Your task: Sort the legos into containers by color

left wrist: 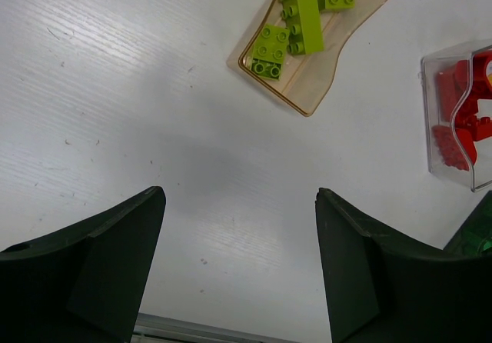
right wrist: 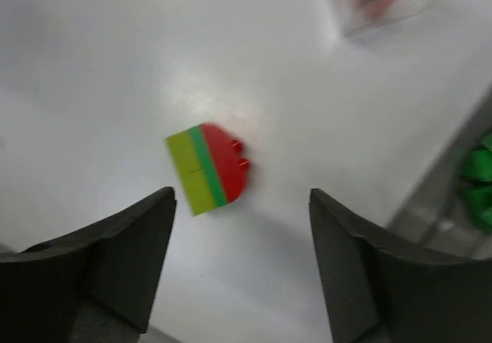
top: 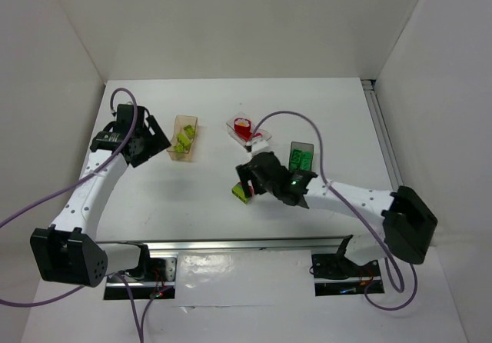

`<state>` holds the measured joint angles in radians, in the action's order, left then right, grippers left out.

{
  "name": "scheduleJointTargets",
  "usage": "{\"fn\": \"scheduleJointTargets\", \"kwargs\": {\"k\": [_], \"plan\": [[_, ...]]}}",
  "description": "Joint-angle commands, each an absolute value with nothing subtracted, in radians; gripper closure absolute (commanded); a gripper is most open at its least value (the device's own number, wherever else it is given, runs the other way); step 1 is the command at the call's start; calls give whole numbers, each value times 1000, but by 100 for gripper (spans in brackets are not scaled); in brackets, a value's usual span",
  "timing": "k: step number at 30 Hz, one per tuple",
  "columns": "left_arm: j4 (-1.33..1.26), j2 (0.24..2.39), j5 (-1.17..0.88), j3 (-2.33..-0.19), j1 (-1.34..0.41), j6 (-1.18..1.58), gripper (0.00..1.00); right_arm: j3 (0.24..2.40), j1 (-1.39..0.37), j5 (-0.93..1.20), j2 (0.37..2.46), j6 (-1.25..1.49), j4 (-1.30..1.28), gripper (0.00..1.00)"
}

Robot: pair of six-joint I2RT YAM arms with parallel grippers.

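I see the right fingers (right wrist: 115, 258) wide open, gripping nothing. The stacked yellow-green/green/red lego (right wrist: 207, 170) lies on the surface (right wrist: 92, 66) just ahead, nearer the left-hand finger. Left fingers (left wrist: 100, 274) wide open, empty. Tan tub (left wrist: 324, 64): yellow-green bricks (left wrist: 296, 20). Clear tub (left wrist: 429, 120): red bricks (left wrist: 450, 104). Dark tub (top: 302, 144): green bricks (top: 300, 160).

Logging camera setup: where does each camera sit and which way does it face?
Top external: above, behind the bases, looking down on the table; both arms show.
Left wrist: facing down at the tan tub and clear tub; own open fingers.
Right wrist: facing down at a stacked brick; own open fingers.
Shared: both wrist views catch the clear tub.
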<state>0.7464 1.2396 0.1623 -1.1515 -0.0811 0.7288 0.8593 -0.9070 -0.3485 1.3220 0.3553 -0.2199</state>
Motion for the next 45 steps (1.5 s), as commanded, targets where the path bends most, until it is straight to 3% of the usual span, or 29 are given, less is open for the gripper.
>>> {"fn": "scheduleJointTargets", "kwargs": {"k": [1,4,11,13,16,20,21,25,31,35,45], "plan": [[730,1238,153,-1147,-84,704,13,873,-974,-171,1440,255,-213,18],[730,1238,153,-1147,-84,704,14,913,-1003,-141,1528,226,-204,7],[721,1252,109,-1147,-84,675,14,988,-1003,-256,1669,198,-204,6],[721,1264,68,-1147,-84,651,14,1009,-1003,-265,1707,189,-183,10],[700,1305,23,-1147,-94,618,14,1009,-979,-192,1726,164,-141,24],[699,1348,0,-1158,-116,598,14,1009,-956,-156,1736,155,-132,32],[699,1348,-12,-1158,-117,598,14,1000,-947,-147,1736,155,-123,41],[669,1379,-166,-1158,-126,531,14,950,-911,-147,1634,155,-98,59],[467,1482,-576,-1074,-204,463,15,881,-861,-156,1507,164,-61,59],[306,1543,-720,-1005,-290,509,15,841,-833,-146,1439,164,-49,59],[28,1631,-801,-956,-391,623,12,810,-792,-98,1378,175,-38,59]]}}
